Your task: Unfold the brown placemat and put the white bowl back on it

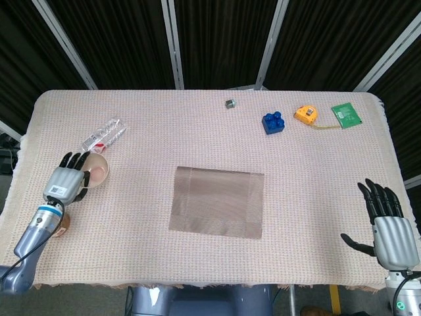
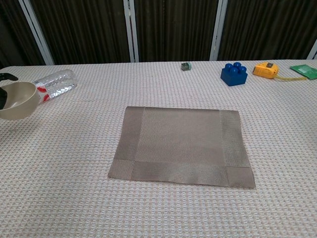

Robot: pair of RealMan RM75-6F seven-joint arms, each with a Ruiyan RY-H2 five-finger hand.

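Left hand [image 1: 64, 183] gripping white bowl [image 1: 96, 170] near table's left edge, brown placemat [image 1: 218, 201] lying flat, right hand [image 1: 388, 227] splayed, empty

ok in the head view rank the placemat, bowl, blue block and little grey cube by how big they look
Largest to smallest, as they look in the head view:
1. placemat
2. bowl, partly hidden by the left robot hand holding it
3. blue block
4. grey cube

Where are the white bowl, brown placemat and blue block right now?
white bowl [image 1: 97, 170], head view, on its pinkish inside.
brown placemat [image 2: 182, 144], chest view, on its centre panel.
blue block [image 2: 234, 74], chest view, on its front face.
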